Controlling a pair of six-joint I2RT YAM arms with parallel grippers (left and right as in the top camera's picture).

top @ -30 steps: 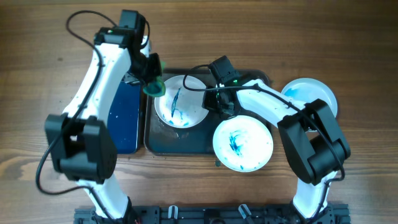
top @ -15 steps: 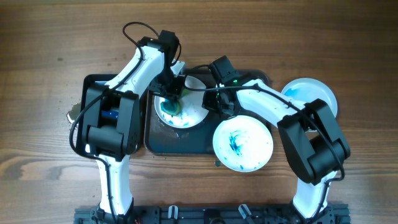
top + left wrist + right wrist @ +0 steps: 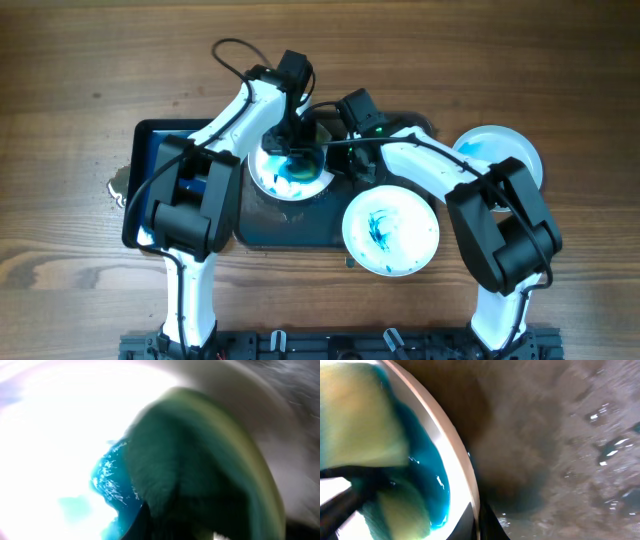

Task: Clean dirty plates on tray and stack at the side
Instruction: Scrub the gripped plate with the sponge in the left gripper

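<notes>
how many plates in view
3. A smeared plate on the grey tray under the sponge; a second plate overlapping the tray's right corner; a third plate on the table at far right, partly under the right arm. No others visible.

Matt wood surface [image 3: 80,60], grain showing. Dark grey tray [image 3: 290,228] looks like matt plastic, wet, droplets beaded beside right tool [image 3: 340,160]. Under left tool [image 3: 290,150], plate [image 3: 288,186] is smooth glossy white with a wet blue film. In left tool, sponge [image 3: 200,460]: green face fuzzy and fibrous, yellow part soft foam. Right of right tool, near plate [image 3: 391,230] and far plate [image 3: 500,150] are glossy, smeared blue. Left of left tool, blue tray [image 3: 150,150] is glossy. Arm shells [image 3: 420,170] are smooth white plastic.
</notes>
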